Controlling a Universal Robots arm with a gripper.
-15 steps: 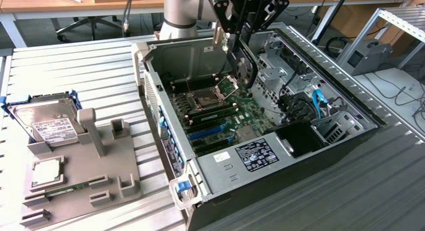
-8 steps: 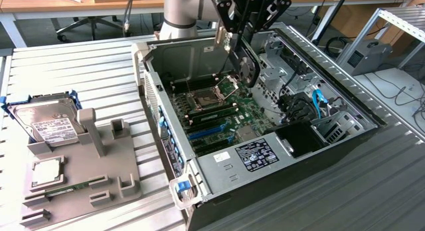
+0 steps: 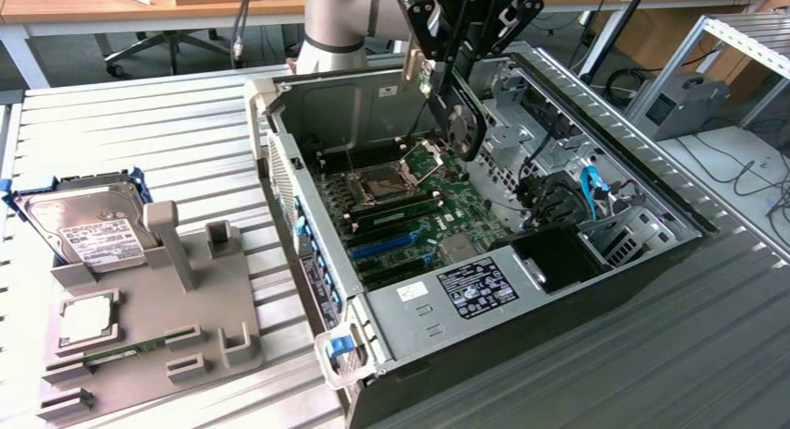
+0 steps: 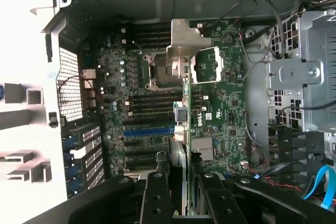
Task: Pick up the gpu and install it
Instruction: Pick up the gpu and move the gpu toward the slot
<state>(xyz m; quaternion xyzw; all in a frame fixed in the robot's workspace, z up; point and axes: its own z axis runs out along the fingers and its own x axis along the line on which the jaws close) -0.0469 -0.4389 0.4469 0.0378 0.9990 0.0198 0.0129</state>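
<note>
place: robotics lab | evidence: slatted metal bench [image 3: 148, 133], wooden desks [image 3: 74, 4], office chair [image 3: 158, 42] (loose cables [image 3: 745, 173] too)

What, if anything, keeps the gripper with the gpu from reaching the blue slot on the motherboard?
Likely nothing, so probably yes: the case lies open, the gripper holds the gpu above the motherboard, and the blue slot looks bare.

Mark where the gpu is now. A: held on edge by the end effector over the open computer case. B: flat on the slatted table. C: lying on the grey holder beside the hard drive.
A: the end effector grips the gpu, which hangs on edge over the motherboard in the open case.
</note>
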